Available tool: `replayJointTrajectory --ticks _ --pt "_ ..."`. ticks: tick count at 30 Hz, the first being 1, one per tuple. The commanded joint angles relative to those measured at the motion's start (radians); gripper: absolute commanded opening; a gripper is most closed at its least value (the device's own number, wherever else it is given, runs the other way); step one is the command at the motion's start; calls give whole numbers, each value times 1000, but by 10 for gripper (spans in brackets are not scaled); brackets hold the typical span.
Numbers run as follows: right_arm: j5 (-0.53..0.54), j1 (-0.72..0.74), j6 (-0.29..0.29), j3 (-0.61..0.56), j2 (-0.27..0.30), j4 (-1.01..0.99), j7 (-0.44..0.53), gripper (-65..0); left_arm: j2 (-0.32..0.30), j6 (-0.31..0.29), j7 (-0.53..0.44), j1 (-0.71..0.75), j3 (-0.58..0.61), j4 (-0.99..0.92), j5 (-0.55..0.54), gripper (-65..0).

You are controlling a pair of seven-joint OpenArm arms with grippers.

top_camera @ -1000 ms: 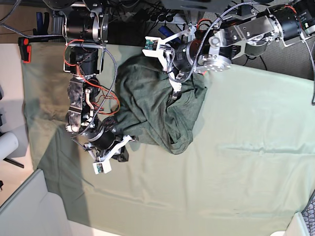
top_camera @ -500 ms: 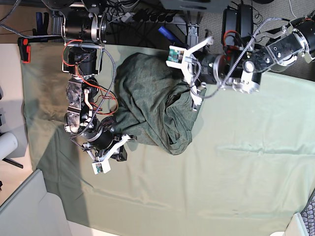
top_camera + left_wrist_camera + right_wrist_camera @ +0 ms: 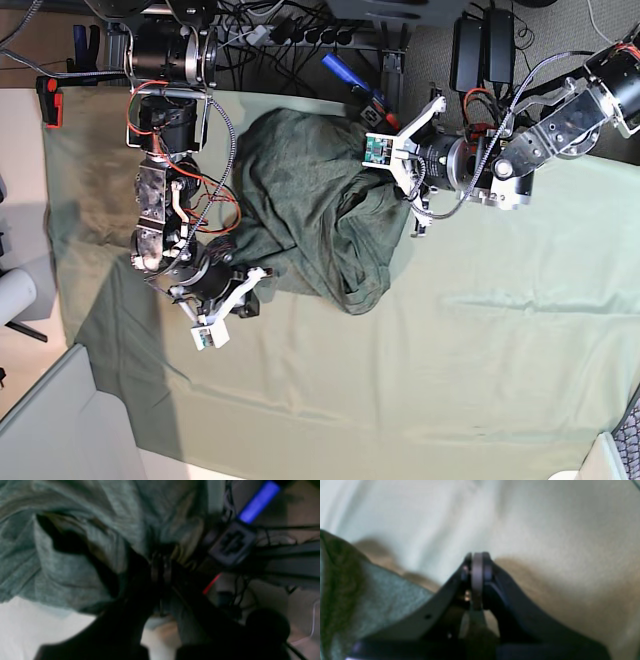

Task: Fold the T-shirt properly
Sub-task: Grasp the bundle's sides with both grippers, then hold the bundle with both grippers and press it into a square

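From the base view I see the pale green table cloth filling most of the frame, its far corners cut off by the edges; the T-shirt lies on it in the upper middle as a dark bunched heap, folds overlapping so that I cannot pick out sleeves or collar; my left arm reaches in from the upper right and the left gripper sits at the heap's right edge, though from here its tips are too small to read; in the blurred left wrist view the left gripper shows its two fingers pressed together at centre frame with grey-green fabric bunched right behind them, and I cannot tell whether cloth is caught between them; cables and a blue and black object smear across the upper right of that view; my right arm hangs down the left of the base view, the right gripper low at the heap's lower left edge; the right wrist view shows the right gripper closed, its tips meeting over bare table cloth, the shirt's edge just beside at lower left.
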Motion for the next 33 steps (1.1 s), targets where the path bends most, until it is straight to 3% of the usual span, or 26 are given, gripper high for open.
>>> replayJointTrajectory --ticks 1,12,16,24,33 --pt "13 30 8 -5 8 15 11 -650 -3 -9 -20 -29 -5 0 -6 -650" --pt "16 27 8 -60 8 15 -17 -650 -6 -9 -12 -67 37 -167 4 -650" --pt "33 22 8 -69 11 16 -90 -650 -18 -9 -18 -87 111 -199 45 -650" --pt "171 -24 8 -69 92 24 -135 -650 -17 -9 -53 -230 126 -266 4 -650" --pt "272 -133 9 -69 142 113 -173 -650 -17 -9 -76 -346 126 -412 2 -650"
